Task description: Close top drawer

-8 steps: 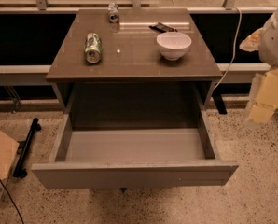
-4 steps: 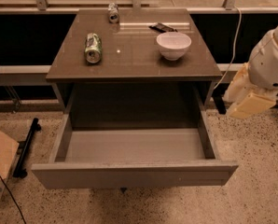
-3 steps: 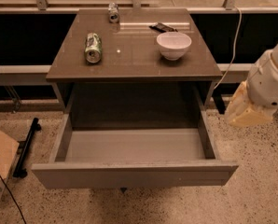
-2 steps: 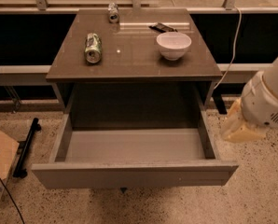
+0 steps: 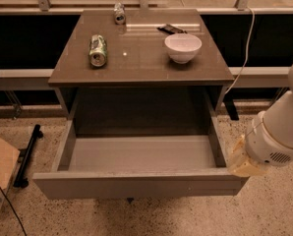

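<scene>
I've brought gripper [image 5: 246,162] down to top drawer [image 5: 136,186] front corner, 4 o'clock; grip state shut; drawer still open, push nxt.

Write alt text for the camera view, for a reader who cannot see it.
The top drawer of a grey-brown cabinet stands pulled far out, and the gripper hangs low at the right, beside the drawer's front right corner. On the cabinet's top are a green can on its side, a white bowl, a second can at the back and a dark object.
</scene>
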Available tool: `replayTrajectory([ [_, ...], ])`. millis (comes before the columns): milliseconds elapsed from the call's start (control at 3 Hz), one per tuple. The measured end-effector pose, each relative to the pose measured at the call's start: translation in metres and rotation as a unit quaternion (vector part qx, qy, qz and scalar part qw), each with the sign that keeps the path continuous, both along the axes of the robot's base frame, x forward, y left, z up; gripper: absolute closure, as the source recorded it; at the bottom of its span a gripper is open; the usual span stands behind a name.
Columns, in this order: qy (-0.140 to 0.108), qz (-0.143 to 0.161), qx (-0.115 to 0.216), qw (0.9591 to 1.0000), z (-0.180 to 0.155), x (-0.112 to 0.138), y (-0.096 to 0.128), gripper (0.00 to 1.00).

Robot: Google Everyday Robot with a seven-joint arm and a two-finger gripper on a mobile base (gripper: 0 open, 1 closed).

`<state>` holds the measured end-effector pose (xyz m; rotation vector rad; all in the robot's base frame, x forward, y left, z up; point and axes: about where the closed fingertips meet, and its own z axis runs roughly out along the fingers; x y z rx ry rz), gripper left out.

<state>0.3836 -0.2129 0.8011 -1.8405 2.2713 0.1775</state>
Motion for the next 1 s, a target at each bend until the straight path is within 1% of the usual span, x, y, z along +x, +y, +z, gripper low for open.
replayTrajectory([
  [333,0.001,0.0,0.0,1.0,-0.004,-0.001,0.0,1.0],
  [667,0.013,0.005,-0.001,0.9999,-0.017,-0.003,0.005,1.0],
  [1000,0.037,0.007,0.006,0.9993,-0.045,-0.008,0.011,1.0],
])
